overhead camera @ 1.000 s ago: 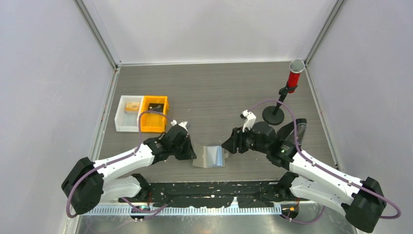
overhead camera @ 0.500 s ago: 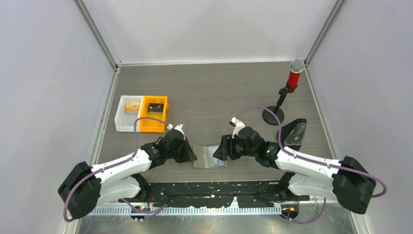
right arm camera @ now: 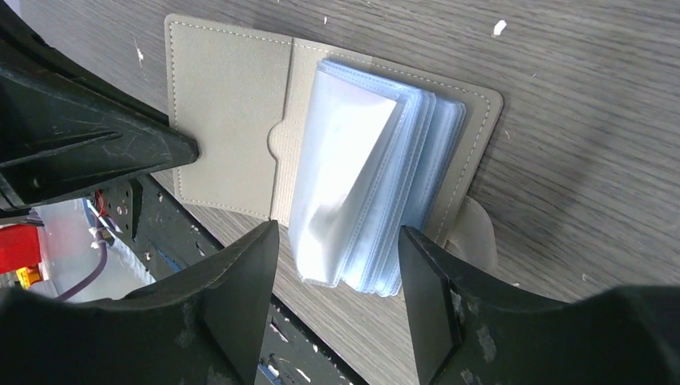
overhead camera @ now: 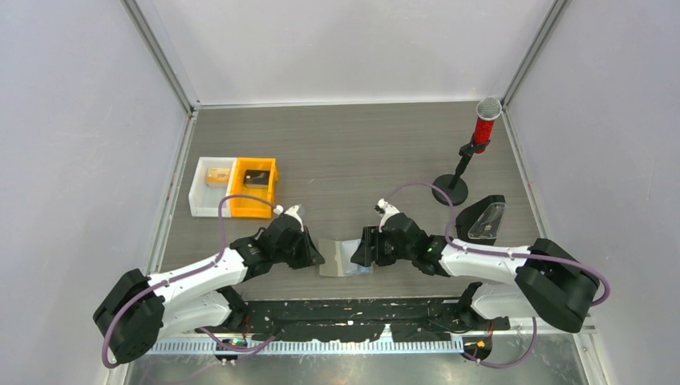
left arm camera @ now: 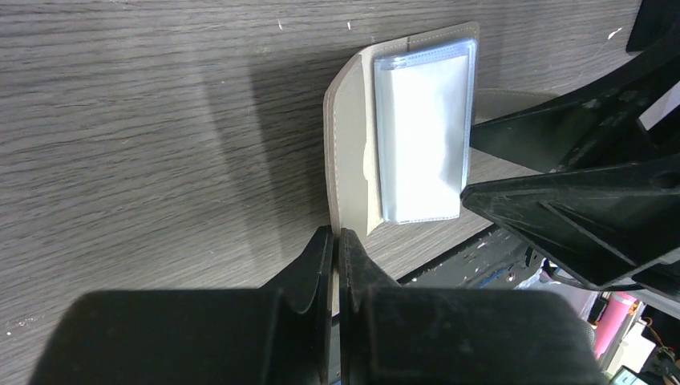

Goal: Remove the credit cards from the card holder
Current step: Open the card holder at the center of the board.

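Grey table (overhead camera: 361,152), card holder (right arm camera: 232,136) open, rt wrist cam shows fanned sleeves (right arm camera: 377,184)

A white plastic bin (overhead camera: 210,196) and an orange plastic bin (overhead camera: 255,188) sat touching at the left of the dark wood-grain desk (overhead camera: 353,144). At upper right stood a red microphone (overhead camera: 483,122) on a black stand, with a black clear-faced wedge (overhead camera: 483,219) just below it.

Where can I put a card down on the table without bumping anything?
Bare table lies between the bins and the microphone stand, back to the wall. The near edge is crowded: left gripper and right gripper meet at the card holder.
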Action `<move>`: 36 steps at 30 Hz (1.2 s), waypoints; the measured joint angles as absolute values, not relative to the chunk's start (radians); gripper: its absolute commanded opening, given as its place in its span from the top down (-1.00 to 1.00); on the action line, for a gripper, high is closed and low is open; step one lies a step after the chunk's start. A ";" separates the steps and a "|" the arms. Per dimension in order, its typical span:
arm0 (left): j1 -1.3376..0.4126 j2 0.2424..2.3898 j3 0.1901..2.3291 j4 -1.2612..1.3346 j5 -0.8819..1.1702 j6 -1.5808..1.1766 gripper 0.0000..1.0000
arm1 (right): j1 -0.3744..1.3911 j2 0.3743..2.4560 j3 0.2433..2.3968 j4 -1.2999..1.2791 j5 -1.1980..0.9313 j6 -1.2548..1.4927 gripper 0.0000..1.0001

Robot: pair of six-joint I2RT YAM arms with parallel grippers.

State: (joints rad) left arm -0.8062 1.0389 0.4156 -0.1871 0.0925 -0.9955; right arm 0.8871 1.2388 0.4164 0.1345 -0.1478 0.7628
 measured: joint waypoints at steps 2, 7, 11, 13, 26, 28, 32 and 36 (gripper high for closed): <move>-0.806 1.039 0.414 -0.182 0.096 -0.995 1.00 | 0.887 1.261 0.415 0.154 -0.152 0.765 -0.18; -0.806 1.039 0.411 -0.175 0.098 -0.995 1.00 | 0.887 1.286 0.415 0.184 -0.168 0.768 0.05; -0.806 1.039 0.409 -0.173 0.098 -0.995 1.00 | 0.887 1.286 0.415 0.192 -0.178 0.768 0.06; -0.806 1.039 0.409 -0.171 0.098 -0.995 1.00 | 0.887 1.285 0.415 0.194 -0.180 0.767 0.04; -0.806 1.039 0.409 -0.169 0.099 -0.995 1.00 | 0.887 1.221 0.415 0.212 -0.228 0.763 0.54; -0.806 1.039 0.409 -0.168 0.100 -0.995 1.00 | 0.887 1.221 0.415 0.218 -0.239 0.763 0.62; -0.806 1.039 0.409 -0.168 0.106 -0.995 1.00 | 0.888 1.228 0.415 0.239 -0.263 0.767 0.67; -0.806 1.039 0.409 -0.168 0.107 -0.995 1.00 | 0.889 1.244 0.415 0.262 -0.279 0.768 0.74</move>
State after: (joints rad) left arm -0.8062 1.0393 0.4088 -0.1684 0.1074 -0.9955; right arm 0.8886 1.2438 0.4152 0.2623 -0.2787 0.7681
